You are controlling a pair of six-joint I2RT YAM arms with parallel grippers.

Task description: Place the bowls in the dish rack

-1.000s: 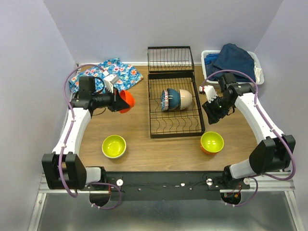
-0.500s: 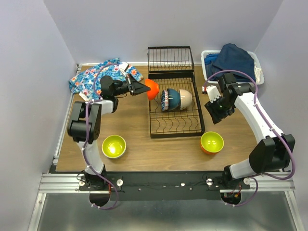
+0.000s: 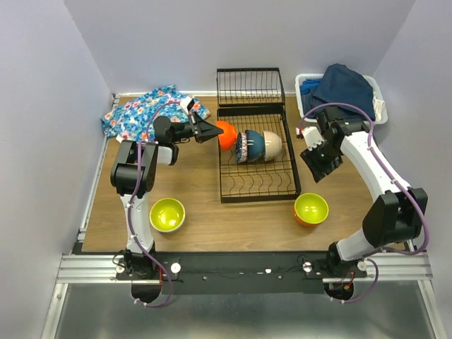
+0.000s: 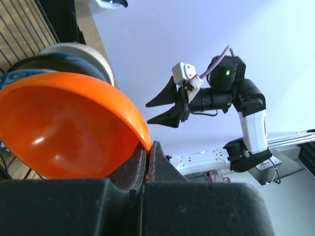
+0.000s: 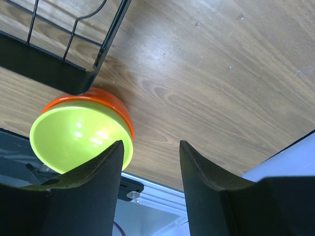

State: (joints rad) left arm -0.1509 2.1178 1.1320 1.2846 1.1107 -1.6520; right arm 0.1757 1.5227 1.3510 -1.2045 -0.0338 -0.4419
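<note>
From above, the left claw [image 3: 213,132] grips the red-orange bowl [image 3: 226,135], which is tipped on its side at the left edge of the rack [image 3: 258,192]. Just beside it, a patterned bowl [image 3: 240,147], a dark blue bowl [image 3: 254,145] and a beige bowl [image 3: 274,145] stand on edge in the slots. A yellow-green bowl [image 3: 167,215] and an orange bowl with a yellow-green inside [image 3: 311,209] sit on the table [image 3: 205,176]. The right claw [image 3: 313,169] hangs right of the rack.

The left wrist view shows the fingers pinched tight on the red-orange bowl's rim.

The right wrist view shows the right claw's fingers spread apart, holding nothing, above the orange bowl by the rack's corner.
</note>
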